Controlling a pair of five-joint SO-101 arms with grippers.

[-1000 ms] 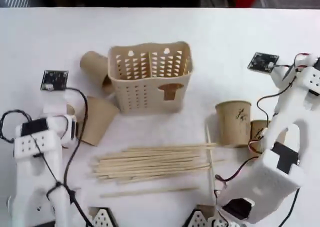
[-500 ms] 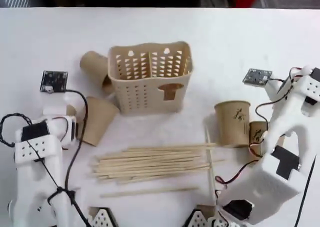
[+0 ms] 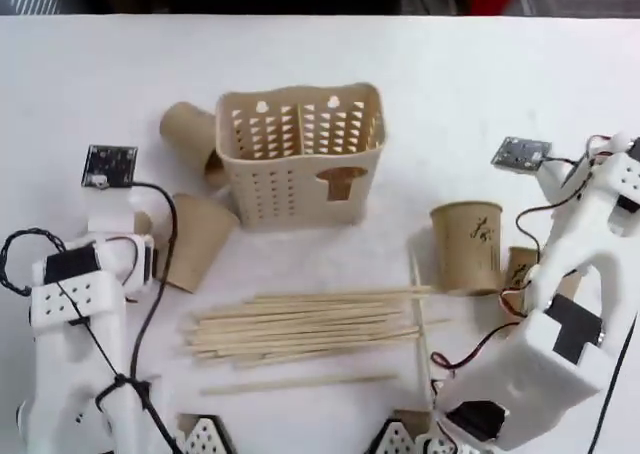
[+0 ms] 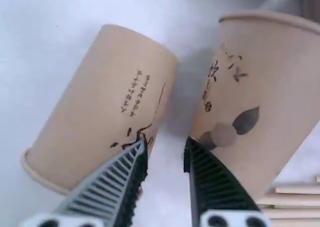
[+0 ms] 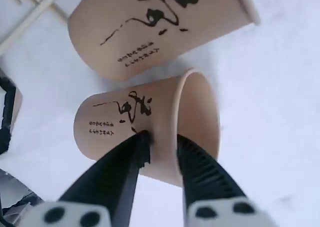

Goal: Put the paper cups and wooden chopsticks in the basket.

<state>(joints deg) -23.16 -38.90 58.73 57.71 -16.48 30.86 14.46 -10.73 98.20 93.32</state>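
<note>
Both arms fold low: the left claw [image 4: 164, 144], narrowly parted and empty, hangs between two paper cups [image 4: 100, 107]. The right claw [image 5: 162, 136], parted as little and empty, hangs over a lying cup [image 5: 120, 117], another lying cup [image 5: 160, 27] just beyond. Five cups in all; one basket [image 3: 300, 189] and one chopsticks pile [image 3: 310, 326] sit between the claws.

Bright, even light nearly washes out the white table [image 3: 480, 64]; faint, soft shadows hug the basket [image 3: 300, 154].
</note>
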